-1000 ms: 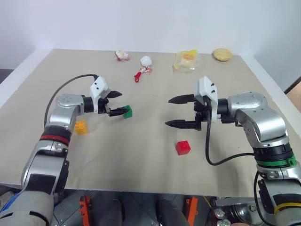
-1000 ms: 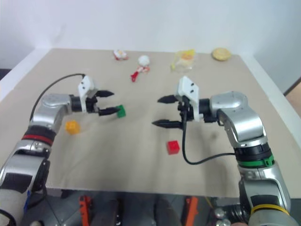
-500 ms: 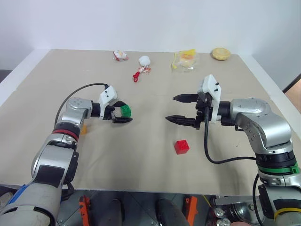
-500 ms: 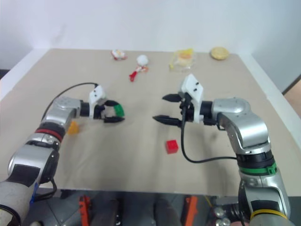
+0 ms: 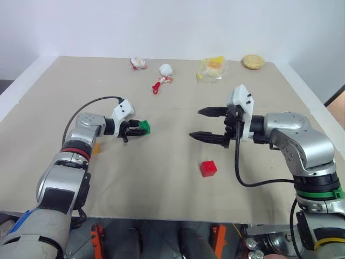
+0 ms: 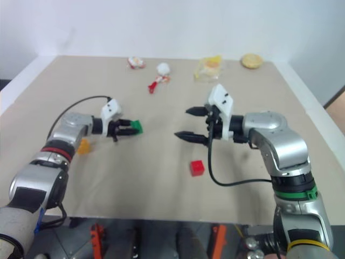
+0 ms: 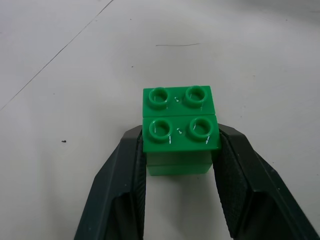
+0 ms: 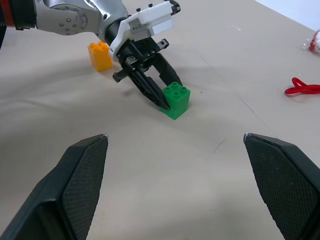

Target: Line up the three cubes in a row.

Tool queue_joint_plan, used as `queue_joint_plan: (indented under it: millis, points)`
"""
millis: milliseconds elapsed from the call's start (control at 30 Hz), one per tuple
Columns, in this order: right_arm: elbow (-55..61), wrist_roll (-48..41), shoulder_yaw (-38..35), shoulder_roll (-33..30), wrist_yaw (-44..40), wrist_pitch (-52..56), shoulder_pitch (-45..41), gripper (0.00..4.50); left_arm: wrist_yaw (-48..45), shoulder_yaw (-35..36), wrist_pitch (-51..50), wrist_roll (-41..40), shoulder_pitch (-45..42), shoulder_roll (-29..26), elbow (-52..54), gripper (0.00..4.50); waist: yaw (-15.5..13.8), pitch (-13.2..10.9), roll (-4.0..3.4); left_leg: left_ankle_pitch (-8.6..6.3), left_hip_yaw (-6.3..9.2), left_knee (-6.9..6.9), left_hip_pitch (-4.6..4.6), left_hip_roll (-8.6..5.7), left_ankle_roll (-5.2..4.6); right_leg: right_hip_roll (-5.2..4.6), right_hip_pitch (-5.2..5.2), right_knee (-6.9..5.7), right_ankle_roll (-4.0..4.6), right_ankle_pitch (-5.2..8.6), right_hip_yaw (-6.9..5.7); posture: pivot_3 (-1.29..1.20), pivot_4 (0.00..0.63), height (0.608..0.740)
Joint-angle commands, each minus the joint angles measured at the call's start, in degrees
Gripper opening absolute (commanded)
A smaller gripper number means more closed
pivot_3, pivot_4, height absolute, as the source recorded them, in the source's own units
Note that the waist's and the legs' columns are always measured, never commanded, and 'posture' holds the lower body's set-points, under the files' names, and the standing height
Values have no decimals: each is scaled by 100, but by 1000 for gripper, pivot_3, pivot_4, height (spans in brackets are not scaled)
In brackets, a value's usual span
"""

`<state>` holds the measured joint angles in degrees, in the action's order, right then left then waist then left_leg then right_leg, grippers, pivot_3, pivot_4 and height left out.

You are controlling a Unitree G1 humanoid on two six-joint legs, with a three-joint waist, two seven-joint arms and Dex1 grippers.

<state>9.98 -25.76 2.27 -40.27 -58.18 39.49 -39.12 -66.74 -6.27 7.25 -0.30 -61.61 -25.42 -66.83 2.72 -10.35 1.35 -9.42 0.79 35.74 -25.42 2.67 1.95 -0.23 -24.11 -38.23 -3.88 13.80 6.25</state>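
Left pincer (image 7: 180, 150) newly clamped around studded green plastic cube (image 7: 179, 127).

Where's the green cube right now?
The green cube sits on the table on the robot's left, clamped between the left gripper's fingers. The orange cube stands behind that arm; the red cube lies off to the right.

Looks like a robot test lab here. A bare table (image 5: 178, 178) covered in plain beige sheeting sits against a blank white wall (image 5: 161, 27), small toys scattered along the far edge.
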Motion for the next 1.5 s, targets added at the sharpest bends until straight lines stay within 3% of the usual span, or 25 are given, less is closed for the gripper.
queue_joint_plan:
  millis: [33, 167, 267, 433, 800, 1133, 1500]
  points:
    - [76, -121, -228, -25, 45, -67, -146, 4500, 6, 114, 105, 5, -187, 7, 54, 1301, 0, 0, 0, 0, 0, 0, 0, 0, 0, 0, 0, 0, 0, 0, 0, 0, 150, 740]
    - [100, -187, -273, -42, 52, -46, -137, 4500, -200, 88, 216, 0, -134, 22, 137, 1301, 0, 0, 0, 0, 0, 0, 0, 0, 0, 0, 0, 0, 0, 0, 0, 0, 150, 740]
    - [369, -456, -382, -159, -157, 13, -23, 4500, -962, 110, 153, -258, 28, 61, 546, 1301, 0, 0, 0, 0, 0, 0, 0, 0, 0, 0, 0, 0, 1, -1, 0, 0, 150, 740]
    - [1010, -755, -400, -654, -791, -124, 572, 4500, -2038, -177, -302, -648, 942, -12, 2457, 1301, 0, 0, 0, -1, 2, -7, -2, 0, 0, -3, 2, 0, 22, -4, -1, 0, 150, 740]
    - [1110, -538, -302, -998, -1173, -882, 1359, 4500, -1852, -680, -1222, -712, 2244, -64, 4771, 1301, 4, 0, 0, 10, 4, 24, 15, 6, -10, 3, 19, -5, 18, -4, -3, 0, 150, 740]
    - [1053, -476, -247, -1008, -1166, -932, 1348, 4500, -1295, -909, -1522, -679, 2429, 91, 5190, 1301, 3, 0, 1, 13, -5, 50, 19, 7, -15, 2, 26, -5, 19, -15, 7, 0, 150, 740]
    - [1018, -440, -255, -1006, -1147, -917, 1363, 4500, -1285, -1181, -1617, -672, 2333, 153, 5247, 1301, 2, 0, 1, 13, -5, 47, 18, 6, -14, 2, 25, -4, 19, -12, 8, 0, 150, 740]
